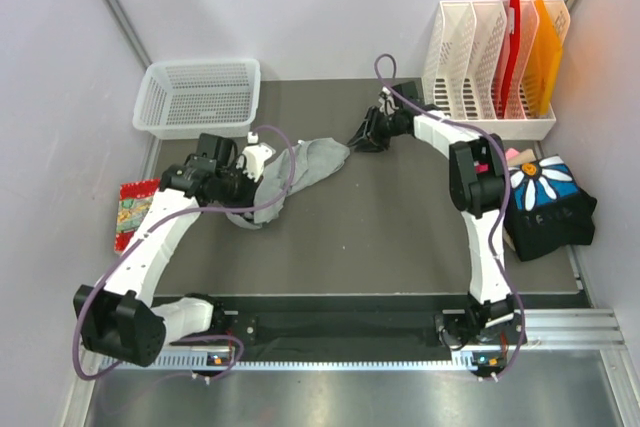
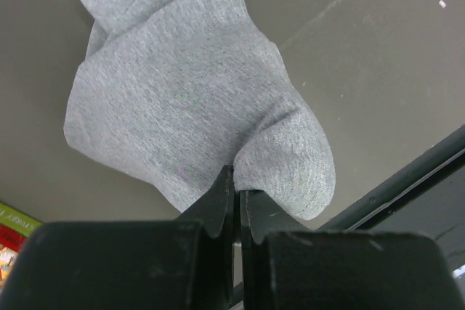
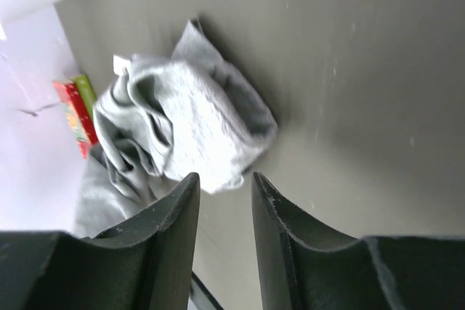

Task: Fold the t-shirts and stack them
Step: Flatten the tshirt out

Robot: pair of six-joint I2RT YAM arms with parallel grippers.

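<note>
The light grey t-shirt (image 1: 305,168) lies bunched on the dark table, left of centre. My left gripper (image 1: 243,209) is shut on its near edge; in the left wrist view the cloth (image 2: 189,107) fans out from the pinched jaws (image 2: 237,183). My right gripper (image 1: 362,137) is open and empty, just right of the shirt's far end; in the right wrist view the crumpled shirt (image 3: 182,136) lies just beyond the fingertips (image 3: 224,179). A blue-and-white daisy t-shirt (image 1: 541,182) sits on a black one (image 1: 555,222) at the right edge.
A white mesh basket (image 1: 198,97) stands at the back left. White file racks with red and orange dividers (image 1: 495,67) stand at the back right. A red patterned item (image 1: 132,209) lies at the left edge. A black rail (image 1: 340,327) runs along the near edge.
</note>
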